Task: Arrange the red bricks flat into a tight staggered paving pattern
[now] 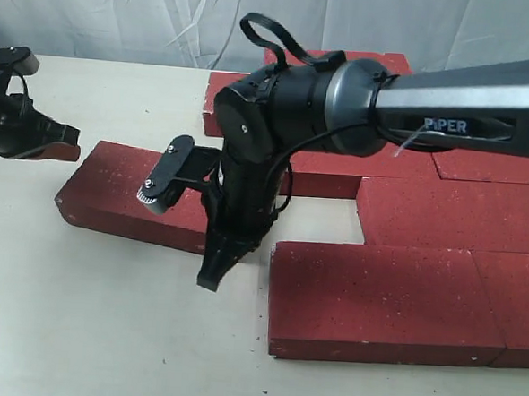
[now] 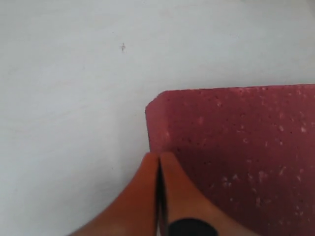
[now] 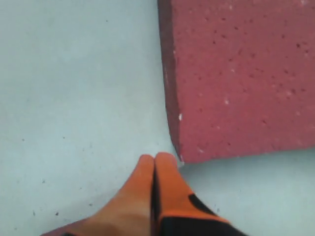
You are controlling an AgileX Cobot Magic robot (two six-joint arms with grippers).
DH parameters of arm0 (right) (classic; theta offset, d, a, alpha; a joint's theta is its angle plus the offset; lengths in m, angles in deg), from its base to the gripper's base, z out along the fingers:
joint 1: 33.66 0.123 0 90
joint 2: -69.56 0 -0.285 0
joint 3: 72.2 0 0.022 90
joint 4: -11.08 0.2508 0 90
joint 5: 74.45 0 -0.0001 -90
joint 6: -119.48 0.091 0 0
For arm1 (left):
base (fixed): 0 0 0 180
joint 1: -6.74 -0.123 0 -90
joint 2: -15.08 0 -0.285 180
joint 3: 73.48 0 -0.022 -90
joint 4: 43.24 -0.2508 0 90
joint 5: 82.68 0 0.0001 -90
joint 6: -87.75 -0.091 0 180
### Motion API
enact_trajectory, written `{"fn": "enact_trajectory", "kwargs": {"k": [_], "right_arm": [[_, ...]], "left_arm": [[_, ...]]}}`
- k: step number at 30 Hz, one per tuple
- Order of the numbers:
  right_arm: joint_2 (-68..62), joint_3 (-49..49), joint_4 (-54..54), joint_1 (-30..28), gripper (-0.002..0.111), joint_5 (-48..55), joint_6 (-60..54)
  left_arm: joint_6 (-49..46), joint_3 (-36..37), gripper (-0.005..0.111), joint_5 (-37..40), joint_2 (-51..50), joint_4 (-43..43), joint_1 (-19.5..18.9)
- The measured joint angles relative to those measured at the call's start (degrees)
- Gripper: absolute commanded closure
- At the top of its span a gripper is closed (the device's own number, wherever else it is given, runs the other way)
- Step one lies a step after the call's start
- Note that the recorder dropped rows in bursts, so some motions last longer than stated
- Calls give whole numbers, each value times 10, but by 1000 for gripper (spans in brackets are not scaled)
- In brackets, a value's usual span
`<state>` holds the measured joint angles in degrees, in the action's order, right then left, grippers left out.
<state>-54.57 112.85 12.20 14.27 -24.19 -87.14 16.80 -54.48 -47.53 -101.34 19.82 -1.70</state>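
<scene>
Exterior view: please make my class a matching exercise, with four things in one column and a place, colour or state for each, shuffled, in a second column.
Things
1. left gripper
2. right gripper
3. loose brick
4. table

Descriptions
A. pale, lies under everything
B. shut, pointing down, mid-view
C. dark red, flat, lying askew
D. shut, at the far left

Pairs: 1-D, 2-B, 3-C, 4-A
</scene>
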Motion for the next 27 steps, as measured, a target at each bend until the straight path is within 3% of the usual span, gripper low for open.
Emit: {"fn": "enact_trajectory", "kwargs": {"k": [9,14,27], "right_arm": [[45,-35,21,-82,109,-39,20],[33,-42,35,-108,109,-83,26],[-24,-44,44,-110,109,-178,28]], "left_arm": [[0,-7,107,-128,-13,17,3],[0,-23,107,-102,-43,21,14],[6,-27,107,-11,-53,-8,27]]}}
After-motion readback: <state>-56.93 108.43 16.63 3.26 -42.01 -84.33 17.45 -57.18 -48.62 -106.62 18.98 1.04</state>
